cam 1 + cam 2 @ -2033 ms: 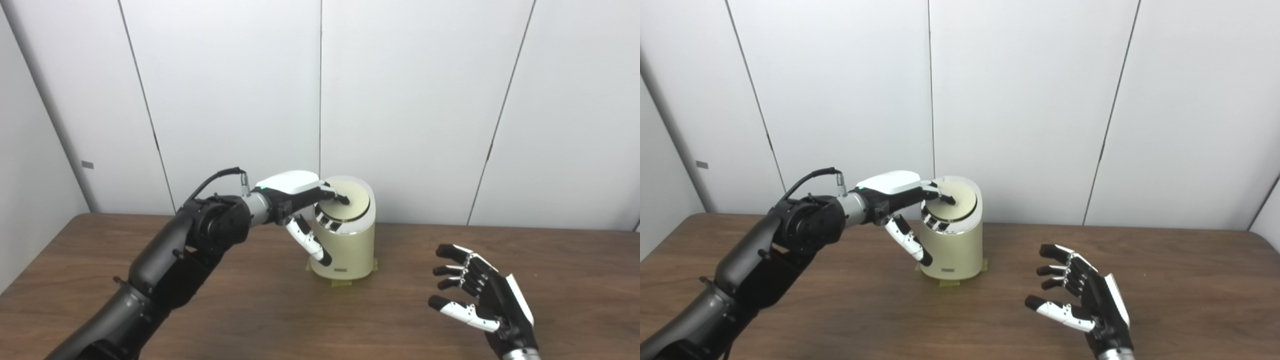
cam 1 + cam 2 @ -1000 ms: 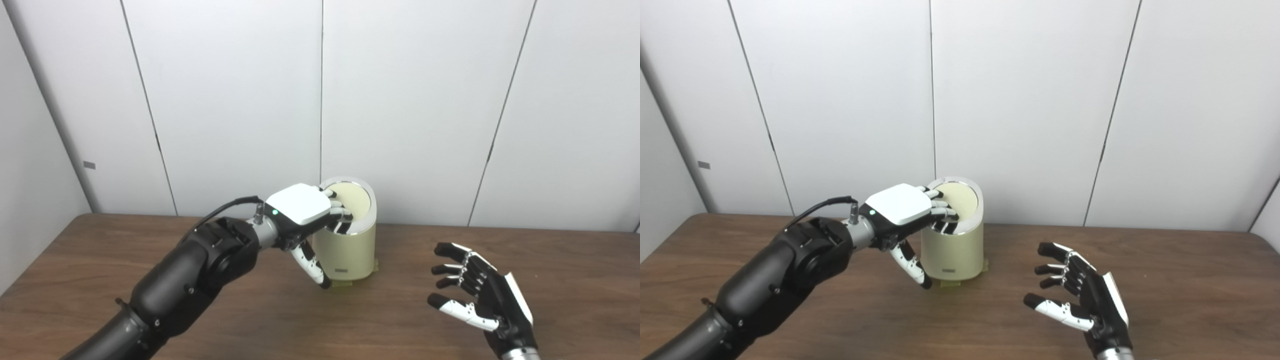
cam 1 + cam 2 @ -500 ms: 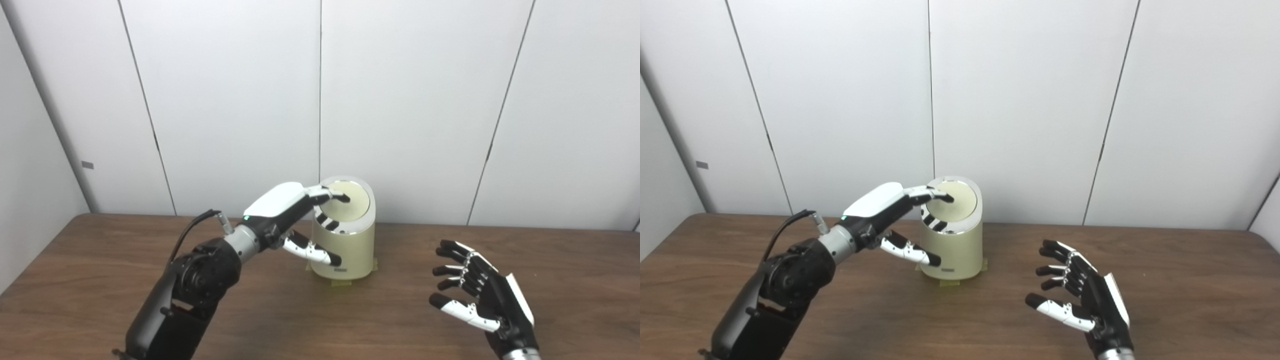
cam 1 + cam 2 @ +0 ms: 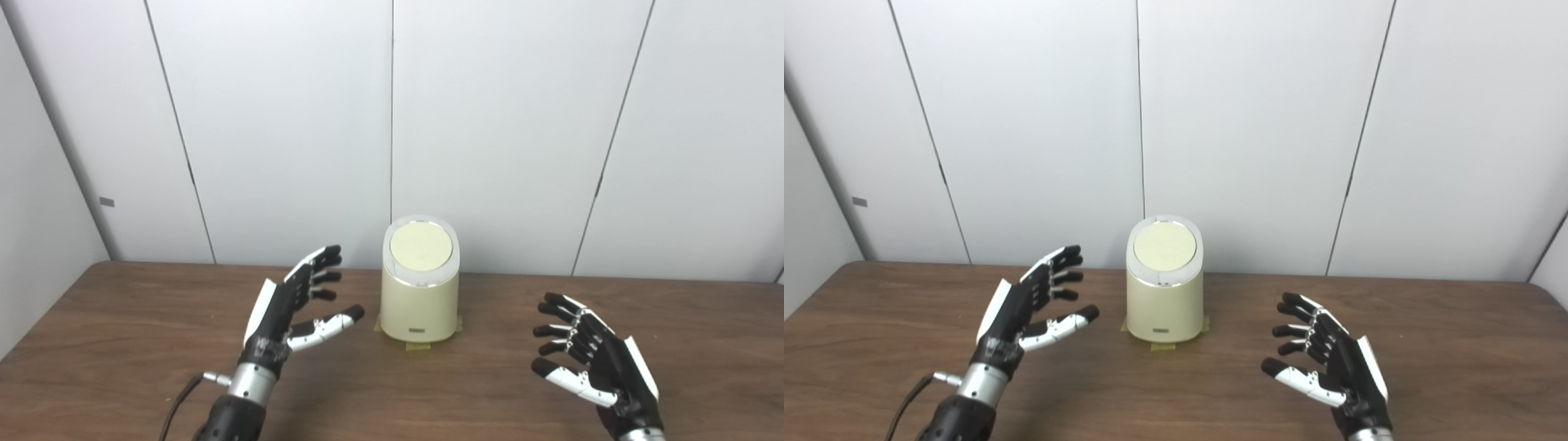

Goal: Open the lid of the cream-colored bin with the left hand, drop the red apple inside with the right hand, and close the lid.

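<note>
The cream-colored bin stands upright at the back middle of the brown table, taped down at its base. Its round lid lies flat and shut inside a silver rim. My left hand hovers left of the bin, apart from it, fingers spread and holding nothing. My right hand hovers to the bin's right and nearer to me, also spread and holding nothing. No red apple shows in either view.
The brown wooden table runs back to white wall panels just behind the bin. A cable hangs from my left wrist. Pieces of tape stick out under the bin's base.
My left hand has lifted off the bin's lid and pulled back to the left and toward me, fingers closing a little. The lid now lies shut. The right hand has barely moved.
</note>
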`<action>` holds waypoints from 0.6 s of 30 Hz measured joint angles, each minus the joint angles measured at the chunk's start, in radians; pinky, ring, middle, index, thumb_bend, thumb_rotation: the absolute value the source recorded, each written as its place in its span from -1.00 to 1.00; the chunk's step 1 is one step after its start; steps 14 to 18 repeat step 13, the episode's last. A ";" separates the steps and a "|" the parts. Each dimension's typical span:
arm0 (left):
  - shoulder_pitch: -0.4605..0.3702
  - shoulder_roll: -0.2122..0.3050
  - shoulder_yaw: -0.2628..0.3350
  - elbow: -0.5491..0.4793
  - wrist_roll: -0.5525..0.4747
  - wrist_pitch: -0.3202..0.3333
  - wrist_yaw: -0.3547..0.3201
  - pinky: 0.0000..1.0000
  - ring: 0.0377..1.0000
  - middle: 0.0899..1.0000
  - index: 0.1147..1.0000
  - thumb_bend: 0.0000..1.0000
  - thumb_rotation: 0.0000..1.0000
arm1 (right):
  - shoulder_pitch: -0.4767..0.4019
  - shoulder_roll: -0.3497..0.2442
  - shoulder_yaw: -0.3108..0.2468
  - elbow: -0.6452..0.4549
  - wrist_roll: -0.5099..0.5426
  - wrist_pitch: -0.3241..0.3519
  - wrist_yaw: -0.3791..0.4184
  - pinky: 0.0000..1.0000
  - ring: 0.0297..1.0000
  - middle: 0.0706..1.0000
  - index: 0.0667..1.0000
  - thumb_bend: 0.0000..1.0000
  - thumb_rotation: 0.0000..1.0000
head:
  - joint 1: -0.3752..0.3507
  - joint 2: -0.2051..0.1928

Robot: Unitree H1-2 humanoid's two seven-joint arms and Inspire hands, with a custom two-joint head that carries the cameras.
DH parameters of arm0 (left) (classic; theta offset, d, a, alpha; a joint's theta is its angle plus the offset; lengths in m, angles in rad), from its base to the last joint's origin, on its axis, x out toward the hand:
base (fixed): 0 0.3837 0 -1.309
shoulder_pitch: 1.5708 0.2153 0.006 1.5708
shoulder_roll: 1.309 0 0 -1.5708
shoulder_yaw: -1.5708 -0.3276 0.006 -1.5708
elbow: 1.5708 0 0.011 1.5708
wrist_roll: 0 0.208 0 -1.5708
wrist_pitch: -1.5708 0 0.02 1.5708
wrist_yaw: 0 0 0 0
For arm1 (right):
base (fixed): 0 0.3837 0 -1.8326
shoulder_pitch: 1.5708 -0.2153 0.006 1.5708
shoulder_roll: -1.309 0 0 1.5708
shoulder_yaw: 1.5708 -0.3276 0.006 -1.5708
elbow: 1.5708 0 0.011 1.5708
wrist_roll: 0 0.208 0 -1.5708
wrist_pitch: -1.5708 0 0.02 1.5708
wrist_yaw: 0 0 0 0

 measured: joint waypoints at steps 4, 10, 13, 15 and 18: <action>0.013 -0.015 0.024 0.000 -0.180 0.009 -0.051 -0.02 0.23 0.31 0.40 0.57 -0.46 | 0.000 0.001 -0.001 0.000 0.004 -0.003 0.000 0.02 0.25 0.54 0.57 0.66 -0.36 | -0.005 0.003; 0.047 -0.027 0.022 0.054 -0.283 0.005 -0.106 0.20 0.44 0.49 0.54 0.58 -0.35 | 0.001 0.012 -0.035 0.047 0.045 -0.052 -0.013 0.08 0.32 0.64 0.65 0.60 -0.43 | -0.008 0.000; 0.047 -0.014 0.022 0.090 -0.282 -0.001 -0.110 0.27 0.52 0.57 0.59 0.57 -0.34 | 0.001 0.014 -0.035 0.046 0.045 -0.057 -0.021 0.08 0.33 0.64 0.62 0.61 -0.48 | -0.020 0.002; 0.047 -0.014 0.022 0.090 -0.282 -0.001 -0.110 0.27 0.52 0.57 0.59 0.57 -0.34 | 0.001 0.014 -0.035 0.046 0.045 -0.057 -0.021 0.08 0.33 0.64 0.62 0.61 -0.48 | -0.020 0.002; 0.047 -0.014 0.022 0.090 -0.282 -0.001 -0.110 0.27 0.52 0.57 0.59 0.57 -0.34 | 0.001 0.014 -0.035 0.046 0.045 -0.057 -0.021 0.08 0.33 0.64 0.62 0.61 -0.48 | -0.020 0.002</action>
